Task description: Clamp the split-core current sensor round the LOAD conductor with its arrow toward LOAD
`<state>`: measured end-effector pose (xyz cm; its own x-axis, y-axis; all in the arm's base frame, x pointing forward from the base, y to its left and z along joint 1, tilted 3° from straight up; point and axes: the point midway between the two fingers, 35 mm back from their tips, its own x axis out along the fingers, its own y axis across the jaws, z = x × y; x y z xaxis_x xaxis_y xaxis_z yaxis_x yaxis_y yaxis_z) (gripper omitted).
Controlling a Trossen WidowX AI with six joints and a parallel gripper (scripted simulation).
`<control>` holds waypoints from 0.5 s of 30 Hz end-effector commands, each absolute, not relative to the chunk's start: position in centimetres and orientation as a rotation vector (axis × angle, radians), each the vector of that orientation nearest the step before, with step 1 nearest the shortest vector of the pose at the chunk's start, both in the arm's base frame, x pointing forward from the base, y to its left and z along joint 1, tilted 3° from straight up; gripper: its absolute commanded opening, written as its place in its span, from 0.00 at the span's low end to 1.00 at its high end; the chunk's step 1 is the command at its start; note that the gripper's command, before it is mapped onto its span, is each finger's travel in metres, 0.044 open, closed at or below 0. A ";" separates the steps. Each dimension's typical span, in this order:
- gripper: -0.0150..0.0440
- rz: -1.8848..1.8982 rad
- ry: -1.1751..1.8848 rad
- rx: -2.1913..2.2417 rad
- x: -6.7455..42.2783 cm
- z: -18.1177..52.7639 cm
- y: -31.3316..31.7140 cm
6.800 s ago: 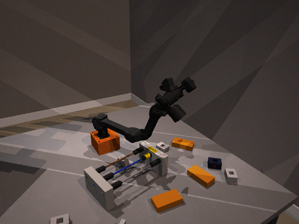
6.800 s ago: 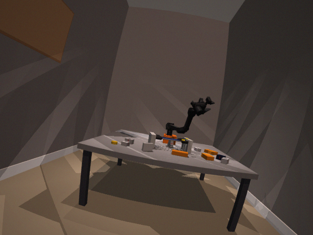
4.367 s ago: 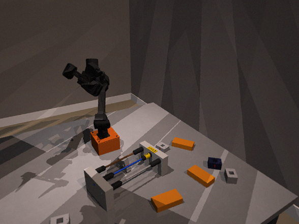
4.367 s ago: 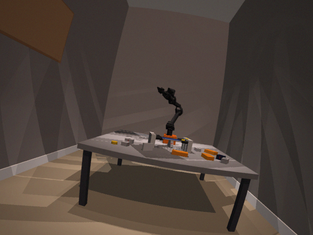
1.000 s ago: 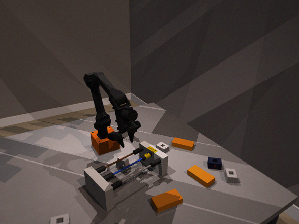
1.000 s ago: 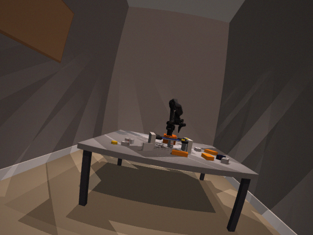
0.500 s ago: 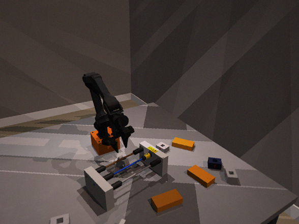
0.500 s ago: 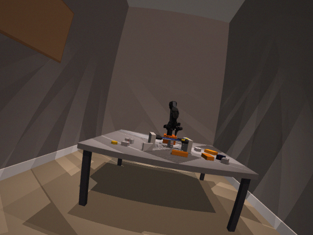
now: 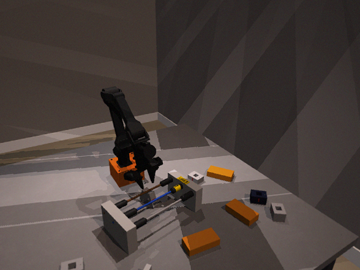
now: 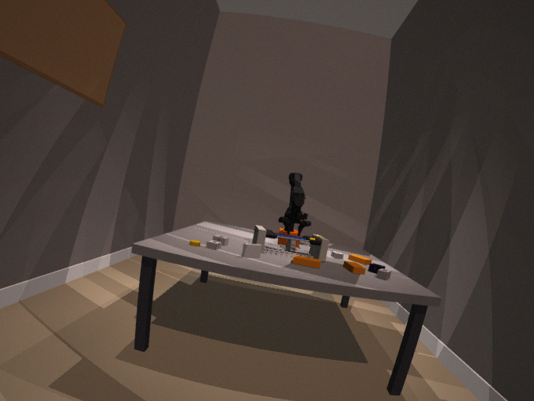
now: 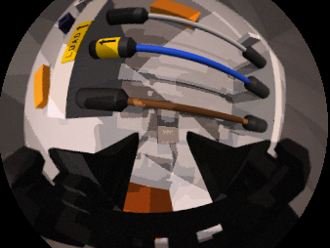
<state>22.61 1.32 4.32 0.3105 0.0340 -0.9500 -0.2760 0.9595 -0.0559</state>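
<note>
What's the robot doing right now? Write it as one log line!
claw: open, empty, above sensor | sensor: on table, ungrasped | blue LOAD wire: unclamped

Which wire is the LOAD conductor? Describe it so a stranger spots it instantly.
Find the rack of two grey end plates before the arm's orange base. Three wires span it; the middle, blue wire alone wears a yellow sleeve, unlike the brown wire and grey wire.

Three conductors (image 9: 154, 201) side by side between two end blocks (image 9: 118, 226); sensor (image 9: 147, 195) beneath.
</note>
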 end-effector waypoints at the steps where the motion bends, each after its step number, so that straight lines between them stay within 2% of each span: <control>1: 0.74 0.213 1.240 -0.225 22.8 3.7 1.4; 15: 0.74 0.213 1.240 -0.225 23.3 1.5 1.5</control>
<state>23.19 1.43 1.92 0.3102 0.0350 -0.9500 -0.2792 0.9586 -0.0558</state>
